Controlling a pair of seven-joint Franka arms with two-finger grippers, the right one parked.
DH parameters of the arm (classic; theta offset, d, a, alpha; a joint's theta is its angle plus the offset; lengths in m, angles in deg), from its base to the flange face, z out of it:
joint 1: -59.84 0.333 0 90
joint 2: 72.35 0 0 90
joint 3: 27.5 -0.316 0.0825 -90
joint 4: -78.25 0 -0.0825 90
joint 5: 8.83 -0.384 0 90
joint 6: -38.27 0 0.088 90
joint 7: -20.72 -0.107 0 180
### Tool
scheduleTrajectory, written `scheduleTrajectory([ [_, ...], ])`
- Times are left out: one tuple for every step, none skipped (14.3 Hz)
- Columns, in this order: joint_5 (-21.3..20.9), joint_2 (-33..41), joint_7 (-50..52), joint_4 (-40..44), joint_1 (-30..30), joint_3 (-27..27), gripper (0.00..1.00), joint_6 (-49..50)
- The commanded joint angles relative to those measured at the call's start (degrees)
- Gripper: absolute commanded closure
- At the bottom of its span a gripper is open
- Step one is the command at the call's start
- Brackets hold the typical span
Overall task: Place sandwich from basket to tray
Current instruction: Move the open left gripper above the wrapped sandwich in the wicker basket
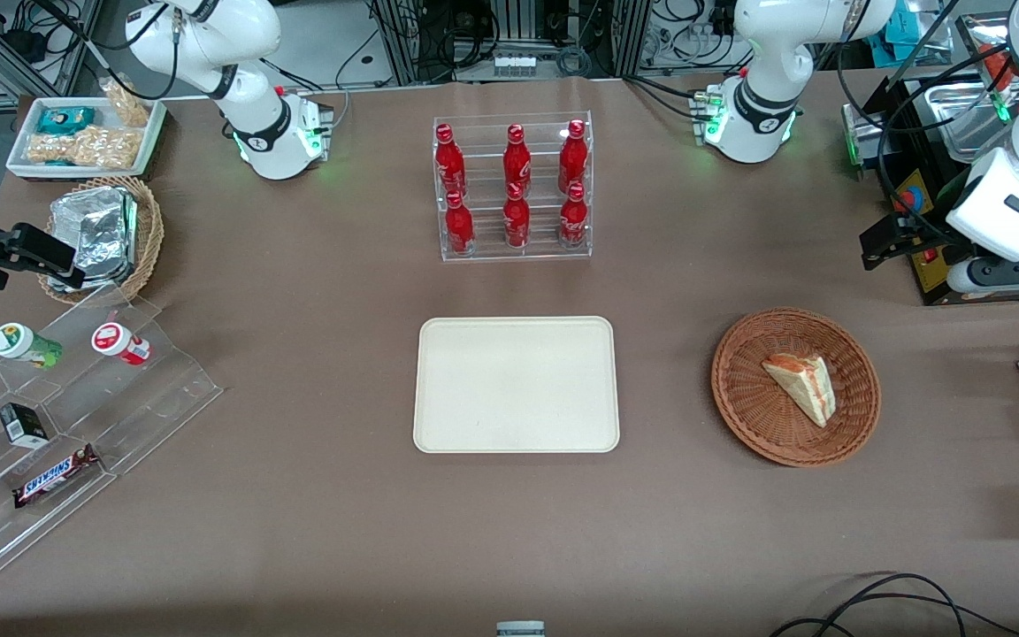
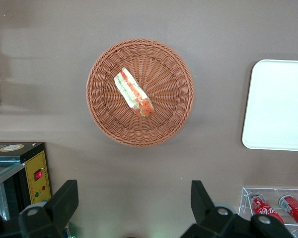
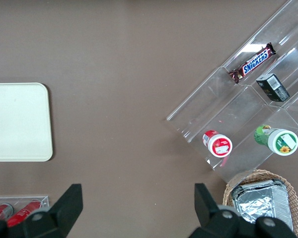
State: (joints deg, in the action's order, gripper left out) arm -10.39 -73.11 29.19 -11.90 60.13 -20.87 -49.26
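The sandwich [image 1: 801,387] is seated inside the basket [image 1: 744,402], in the lower right of the front view, with its point directed toward the lower edge of the frame; in the left wrist view the sandwich [image 2: 133,92] is shown lying on the woven floor of the basket [image 2: 171,106], with red and green filling layers exposed along one face. The basket is located toward the working arm's end of the table. The tray [image 1: 516,385] is positioned at the centre of the front view, flat on the brown table [image 1: 315,495], well apart from the basket; a portion of the tray [image 2: 278,106] is also recorded in the left wrist view, and the tray [image 3: 17,121] appears at the left edge of the right wrist view. The gripper [image 2: 134,203] is held high above the table, off the basket and nearer the arm's base, and is released: its two dark fingers [image 2: 64,201] are spread wide with nothing between them, and no contact with the sandwich is made. A clear rack of red bottles [image 1: 514,186] is placed above the tray in the front view, farther from the camera. At the left edge of that view, a tan basket with foil packs [image 1: 98,230] and a clear stepped display [image 1: 76,425] carrying small snack items are located.
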Motion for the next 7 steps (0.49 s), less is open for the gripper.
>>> scheduleTrajectory([
  [0.2,0.0,-0.3,0.6,1.1,0.9,0.00,0.0],
  [0.2,-0.1,-0.3,0.7,1.0,0.9,0.00,0.0],
  [0.2,-0.1,-0.4,0.7,0.9,0.9,0.00,0.1],
  [0.2,-0.1,-0.5,0.6,0.9,1.0,0.00,0.2],
  [0.2,-0.1,-0.6,0.5,0.8,1.0,0.00,0.3],
  [0.2,-0.1,-0.7,0.3,0.7,1.1,0.00,0.5],
  [0.1,-0.1,-0.8,0.2,0.7,1.1,0.00,0.7],
])
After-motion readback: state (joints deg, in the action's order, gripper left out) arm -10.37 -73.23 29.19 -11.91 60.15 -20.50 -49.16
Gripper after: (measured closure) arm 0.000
